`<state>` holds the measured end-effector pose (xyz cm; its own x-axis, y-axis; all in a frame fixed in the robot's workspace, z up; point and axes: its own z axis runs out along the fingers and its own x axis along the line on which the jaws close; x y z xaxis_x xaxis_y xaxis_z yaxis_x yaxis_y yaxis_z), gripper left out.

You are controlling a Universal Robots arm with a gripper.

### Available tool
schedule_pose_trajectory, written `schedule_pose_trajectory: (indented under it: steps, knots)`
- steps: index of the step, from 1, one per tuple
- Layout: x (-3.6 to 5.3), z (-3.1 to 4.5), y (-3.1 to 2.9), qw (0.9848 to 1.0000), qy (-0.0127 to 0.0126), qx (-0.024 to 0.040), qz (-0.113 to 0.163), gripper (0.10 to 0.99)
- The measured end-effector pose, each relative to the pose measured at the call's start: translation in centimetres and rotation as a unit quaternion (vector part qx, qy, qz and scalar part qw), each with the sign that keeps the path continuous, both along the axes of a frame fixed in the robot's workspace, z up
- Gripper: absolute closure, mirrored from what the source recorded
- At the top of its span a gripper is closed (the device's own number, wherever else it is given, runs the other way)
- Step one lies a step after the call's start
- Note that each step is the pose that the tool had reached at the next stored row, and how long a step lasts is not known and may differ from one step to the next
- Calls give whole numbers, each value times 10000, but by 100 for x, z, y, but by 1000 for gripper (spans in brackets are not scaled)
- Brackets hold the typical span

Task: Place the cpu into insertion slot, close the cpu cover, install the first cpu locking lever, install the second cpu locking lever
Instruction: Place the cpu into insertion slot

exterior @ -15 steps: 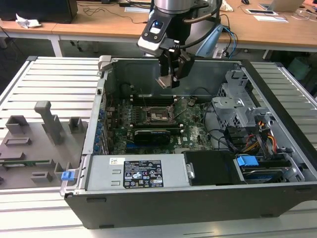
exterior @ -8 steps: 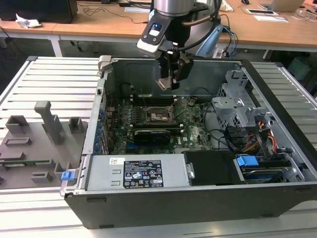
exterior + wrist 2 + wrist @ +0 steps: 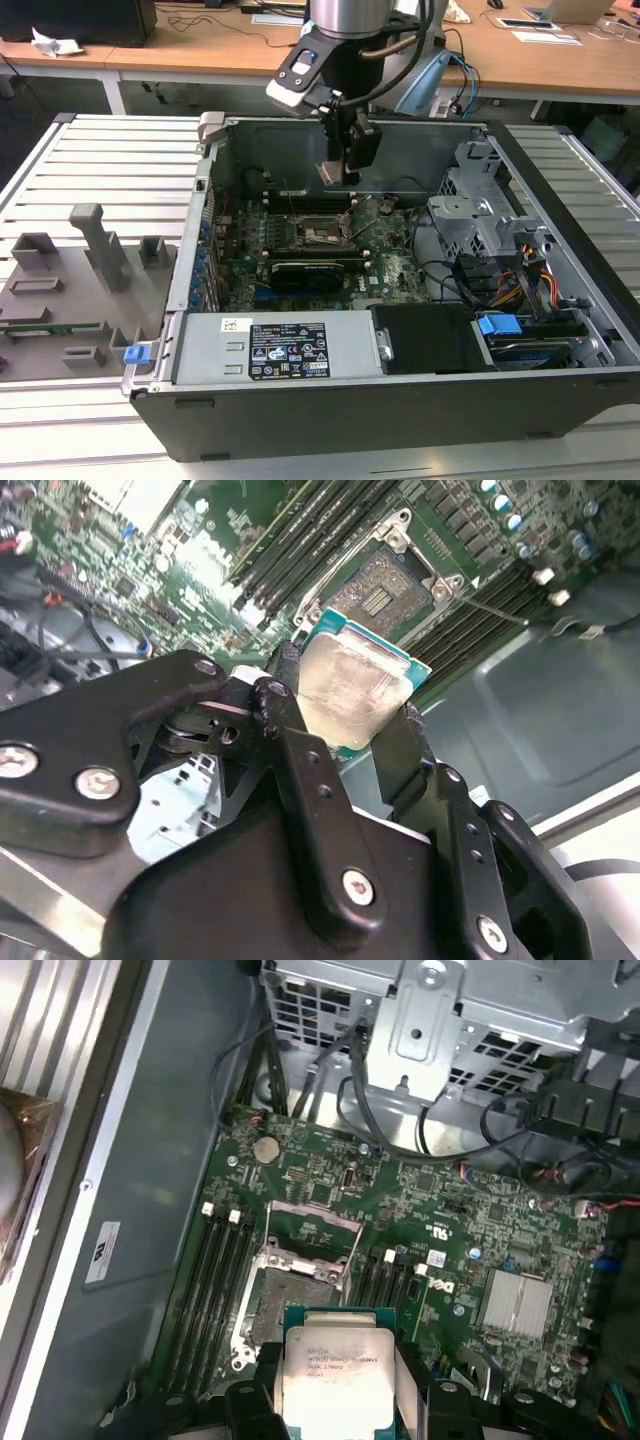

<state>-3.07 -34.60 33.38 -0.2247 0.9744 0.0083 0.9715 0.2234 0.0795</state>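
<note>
1. the open computer case (image 3: pixel 350 420) lies on its side on a slatted metal table (image 3: pixel 110 160).
2. your arm (image 3: pixel 360 20) comes down from above the case's far wall, wrist pointing down into the open case.
3. the green motherboard (image 3: pixel 390 265) lies flat on the case floor, under the wrist.
4. the power supply (image 3: pixel 285 350) sits along the near wall; it carries a white sticker and a black label with small print too fine to make out.
5. the gripper (image 3: pixel 340 172) hangs above the board and touches none of it; its two black fingers (image 3: pixel 285 680) are clamped on opposite edges of the cpu.
6. the insertion slot (image 3: pixel 285 1305) lies bare below the claw, between the long ram slots.
7. the cpu cover (image 3: pixel 315 1209) stands swung up off the slot, on its far side in the first wrist view.
8. the cpu (image 3: pixel 335 1380) is in the claw, metal top towards both wrist cameras, held above the slot and apart from it. faint print lines cross its top.
</note>
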Motion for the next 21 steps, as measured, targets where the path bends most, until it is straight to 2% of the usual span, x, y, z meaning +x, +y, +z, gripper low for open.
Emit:
schedule_pose_trajectory:
  steps: [2,5,7,10,17,21]
  knots:
    - [0,-20,0,9999,0,1,-134,553]
    - [0,-110,0,9998,0,-3,-183,553]
    - [0,-139,0,9989,0,-5,-477,553]
    - [-3,-176,0,9977,1,-5,-675,553]
    - [-3,-350,0,9977,1,-5,-675,553]
    - [-3,-418,0,9977,19,-6,-675,553]
